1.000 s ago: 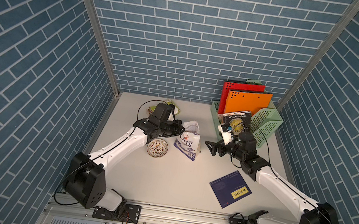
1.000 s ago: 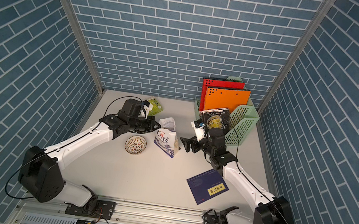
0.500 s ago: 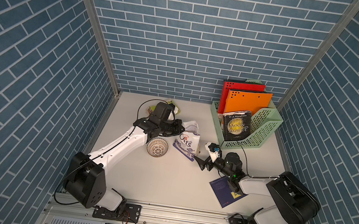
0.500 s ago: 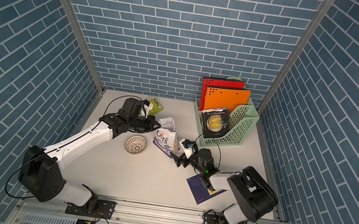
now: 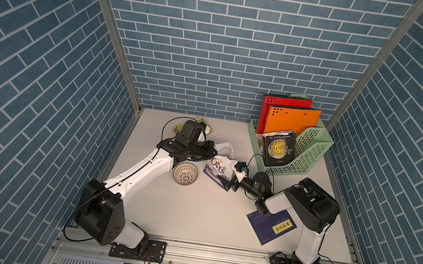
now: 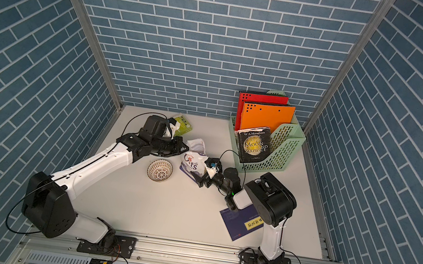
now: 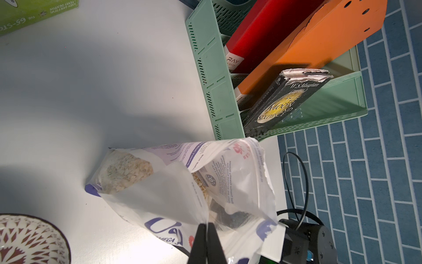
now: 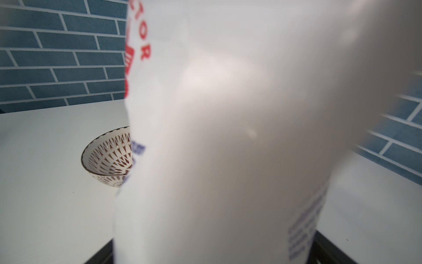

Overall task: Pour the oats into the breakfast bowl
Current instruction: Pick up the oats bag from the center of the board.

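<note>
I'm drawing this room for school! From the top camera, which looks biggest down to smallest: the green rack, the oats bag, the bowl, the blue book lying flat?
1. green rack, clearly biggest.
2 and 3. blue book, partly covered, and oats bag look close, so no sure order.
4. bowl, smallest.

Walls: blue brick-patterned panels (image 5: 234, 43) on three sides
Corners: grey metal posts (image 5: 114, 32)
Table: flat white tabletop (image 5: 193, 214), aluminium rail (image 5: 215, 254) along its near edge
</note>
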{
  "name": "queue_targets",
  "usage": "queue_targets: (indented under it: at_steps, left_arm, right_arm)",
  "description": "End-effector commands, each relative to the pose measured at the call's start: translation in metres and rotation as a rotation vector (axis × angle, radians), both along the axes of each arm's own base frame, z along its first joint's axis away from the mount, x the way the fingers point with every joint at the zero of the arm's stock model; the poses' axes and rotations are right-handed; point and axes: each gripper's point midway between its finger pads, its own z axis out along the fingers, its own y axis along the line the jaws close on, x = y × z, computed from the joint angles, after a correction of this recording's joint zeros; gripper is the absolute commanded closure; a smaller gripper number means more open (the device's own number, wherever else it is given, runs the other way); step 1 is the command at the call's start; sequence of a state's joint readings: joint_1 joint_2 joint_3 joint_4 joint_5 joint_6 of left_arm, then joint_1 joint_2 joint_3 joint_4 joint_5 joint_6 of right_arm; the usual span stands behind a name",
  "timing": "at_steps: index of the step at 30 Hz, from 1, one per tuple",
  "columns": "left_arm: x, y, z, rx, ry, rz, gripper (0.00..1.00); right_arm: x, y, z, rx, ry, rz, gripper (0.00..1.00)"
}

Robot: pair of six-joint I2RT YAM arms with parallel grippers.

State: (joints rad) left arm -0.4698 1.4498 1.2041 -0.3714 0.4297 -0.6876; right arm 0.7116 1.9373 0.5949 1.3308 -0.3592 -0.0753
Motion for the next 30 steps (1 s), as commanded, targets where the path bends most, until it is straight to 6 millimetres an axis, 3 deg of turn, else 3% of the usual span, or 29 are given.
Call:
queue_targets:
  at_steps: [1, 5, 8, 11, 16, 19, 27, 30]
  left_arm:
    - [0.008, -0.007, 0.028, -0.039, -0.080, -0.018, 1.00]
    - [0.010, -0.007, 0.030, -0.039, -0.087, -0.012, 1.00]
    - [0.010, -0.007, 0.031, -0.040, -0.090, -0.008, 1.00]
    - [0.010, -0.006, 0.032, -0.037, -0.093, -0.006, 1.00]
    - [0.007, -0.002, 0.033, -0.007, -0.091, -0.008, 1.00]
    - [0.001, 0.004, 0.033, 0.031, -0.078, -0.018, 1.00]
    - [-0.019, 0.009, 0.020, 0.081, -0.022, -0.077, 1.00]
    - [-0.019, 0.010, 0.025, 0.081, -0.048, -0.083, 0.96]
  right_arm:
    - [-0.005, 0.009, -0.005, 0.031, 0.015, 0.031, 0.00]
    - [-0.008, 0.011, -0.020, 0.005, 0.049, 0.033, 0.02]
    - [-0.008, 0.012, -0.027, -0.008, 0.068, 0.037, 0.08]
    - [-0.006, 0.013, -0.029, -0.021, 0.077, 0.035, 0.23]
    - [-0.003, 0.011, -0.032, -0.078, 0.087, 0.031, 0.56]
    - [0.002, 0.004, -0.034, -0.116, 0.089, 0.022, 0.69]
    - [0.016, -0.013, -0.021, -0.173, 0.057, -0.021, 0.90]
    - [0.020, -0.016, -0.012, -0.194, 0.030, -0.033, 0.96]
